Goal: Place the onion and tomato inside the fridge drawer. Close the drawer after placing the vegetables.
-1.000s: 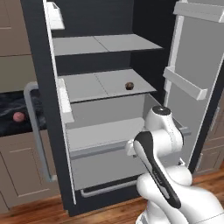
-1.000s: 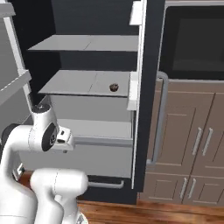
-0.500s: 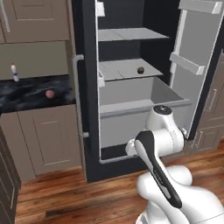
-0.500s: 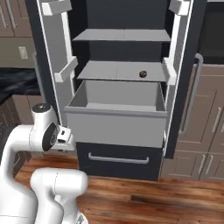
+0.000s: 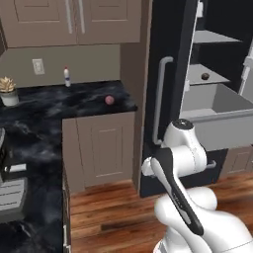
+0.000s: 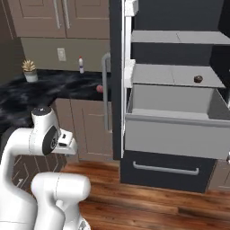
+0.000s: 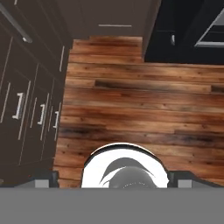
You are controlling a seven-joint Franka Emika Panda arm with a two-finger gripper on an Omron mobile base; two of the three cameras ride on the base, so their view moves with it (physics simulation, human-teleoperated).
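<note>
The onion (image 5: 109, 100), a small pinkish bulb, lies on the dark marble counter (image 5: 74, 101) left of the fridge; in the right base view the onion (image 6: 98, 89) peeks out beside the fridge door handle. The light grey fridge drawer (image 5: 217, 116) (image 6: 173, 123) stands pulled out and looks empty. The tomato is out of view. My arm (image 5: 178, 163) is folded close over the base. In the hand view my gripper (image 7: 113, 177) points down at the wooden floor, its fingertips (image 7: 43, 178) far apart with nothing between them.
A small dark brown ball (image 6: 197, 79) sits on the fridge shelf above the drawer. A white bottle (image 5: 66, 76) and a potted plant (image 5: 7, 90) stand at the back of the counter. A dark lower drawer with a bar handle (image 6: 166, 169) is under the grey one.
The base has moved and both base views have swung left: the fridge has slid to the right of the pictures, and the counter now takes up the left. The arm keeps its folded pose.
</note>
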